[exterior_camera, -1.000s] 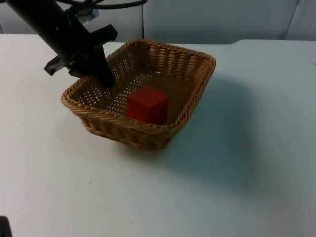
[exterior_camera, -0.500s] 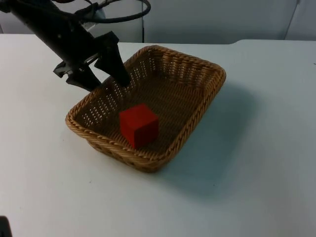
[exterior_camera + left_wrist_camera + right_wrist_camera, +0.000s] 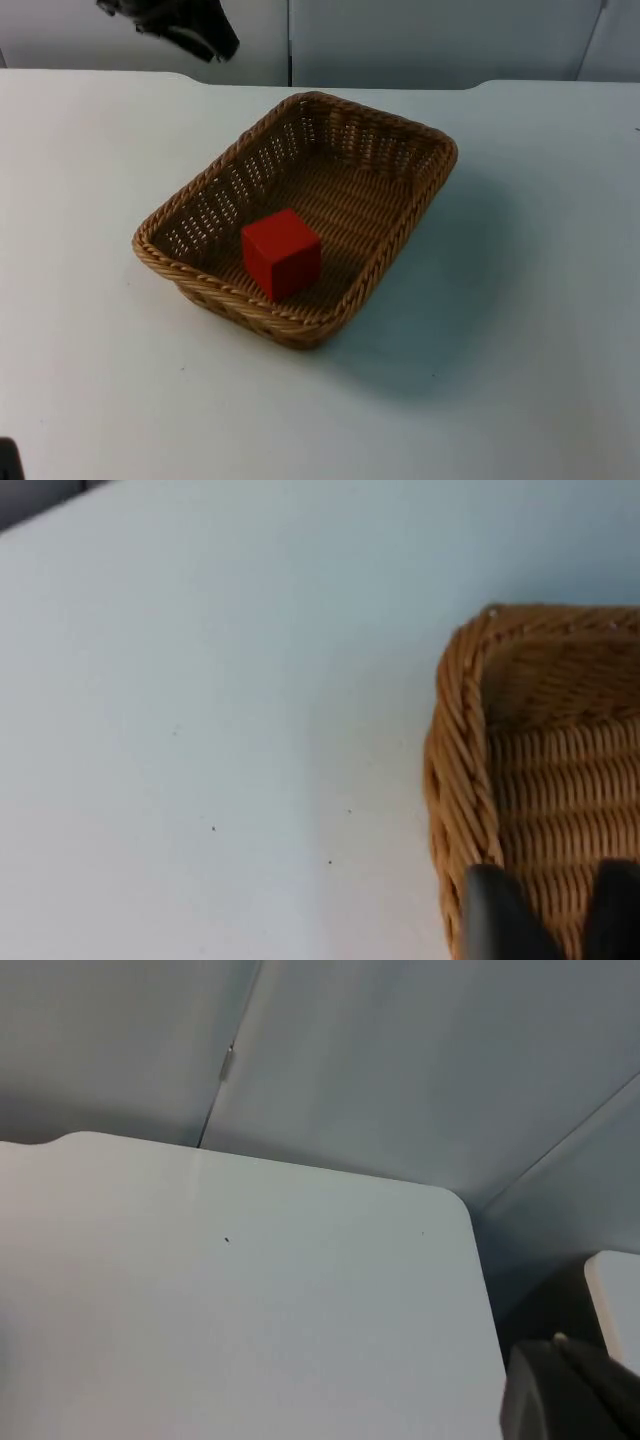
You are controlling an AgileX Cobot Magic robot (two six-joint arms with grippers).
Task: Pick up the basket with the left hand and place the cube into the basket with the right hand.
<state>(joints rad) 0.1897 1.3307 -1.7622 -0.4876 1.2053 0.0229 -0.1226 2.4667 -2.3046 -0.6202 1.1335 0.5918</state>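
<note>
Resting flat: woven wicker basket [image 3: 395, 235] | smooth red cube [image 3: 281, 253] inside

Cube [image 3: 281, 254] in the basket [image 3: 400, 250] mid-table [image 3: 520, 380]; left gripper [image 3: 205, 35] well behind, at the far edge.

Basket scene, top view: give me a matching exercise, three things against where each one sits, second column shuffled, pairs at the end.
Things:
1. red cube
2. wicker basket
3. left gripper

Places:
A. flat on the white table
B. up by the grey partition wall, away from the basket
C. inside the basket, near its front rim

Pairs: 1-C, 2-A, 3-B
</note>
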